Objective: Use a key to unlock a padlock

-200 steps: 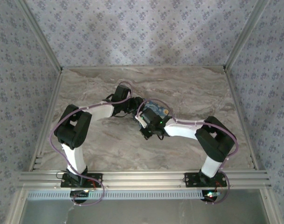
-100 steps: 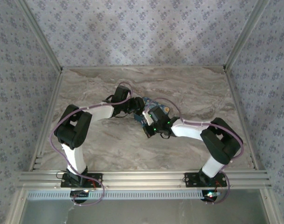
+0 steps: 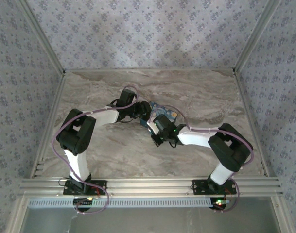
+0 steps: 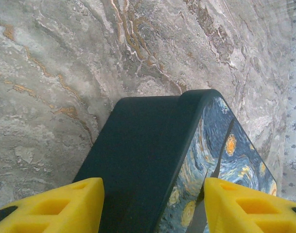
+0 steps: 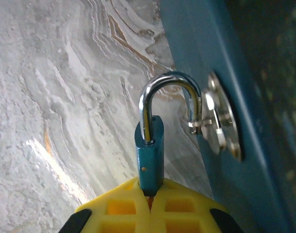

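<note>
1. The box (image 4: 148, 145), dark teal with a painted night-sky lid, sits near the middle of the counter (image 3: 201, 92), a little toward its far edge. The two arms meet over it there.
2. The left claw (image 4: 154, 194) is part open at the edge of the box, with one yellow finger near its plain side and the other near the painted lid. This position probably serves to brace the box so it cannot slide or turn while the lock is worked.
3. The padlock (image 5: 149, 155) hangs at the box's side wall. Its shackle (image 5: 167, 80) is hooked through the small loop of the silver latch plate (image 5: 220, 126).
4. The right claw (image 5: 150, 194) is clenched on the padlock's teal body, fingers meeting around its lower end. That keeps the lock off the counter and held out from the wall, where it can be handled.
5. The padlock's long axis runs straight out from the right claw, roughly alongside the box wall. The shackle end points away from the claw, and the base faces into it.
6. The keyhole would sit on that base, which is hidden between the fingers, and I cannot make out a key.
7. The body looks narrow while the shackle shows its full arch. One leg enters the body and the other ends at the latch loop. I judge from this that the shackle may already be released and the body swung aside, though that is not certain.
</note>
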